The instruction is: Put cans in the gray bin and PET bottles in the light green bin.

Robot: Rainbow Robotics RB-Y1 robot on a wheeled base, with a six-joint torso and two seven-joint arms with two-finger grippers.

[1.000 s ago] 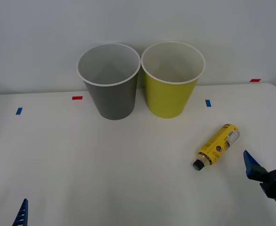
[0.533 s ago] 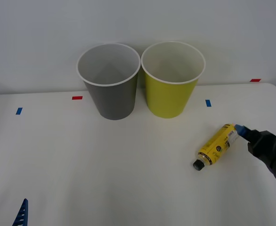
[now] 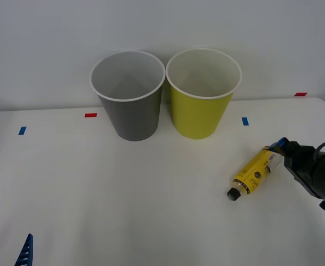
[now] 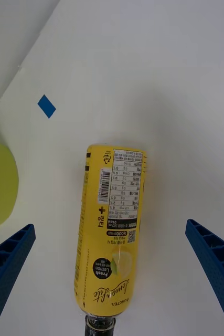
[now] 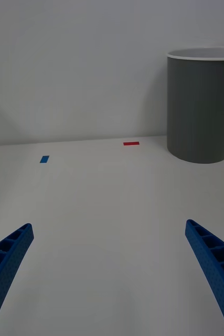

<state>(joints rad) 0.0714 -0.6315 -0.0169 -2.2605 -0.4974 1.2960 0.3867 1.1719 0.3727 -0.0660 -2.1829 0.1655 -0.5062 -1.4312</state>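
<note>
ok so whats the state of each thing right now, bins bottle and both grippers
gray bin: upright, nothing visible inside
light green bin: upright, nothing visible inside
PET bottle: lying on its side on the table, capped
right gripper: open, fingers either side of the bottle, not touching
left gripper: open, well above the table

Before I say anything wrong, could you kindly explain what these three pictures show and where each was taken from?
This is a two-armed robot at a white table. One picture looks down from above its arms; the other two come from cameras on its wrists, with blue ribbed fingers at the bottom corners. On the table stand a gray bin and a light green bin, side by side. A small yellow-labelled bottle with a black cap lies on its side. The right gripper is open, hovering over the bottle with a finger on either side, holding nothing. The left gripper waits open near the table's front left, facing the gray bin.
</note>
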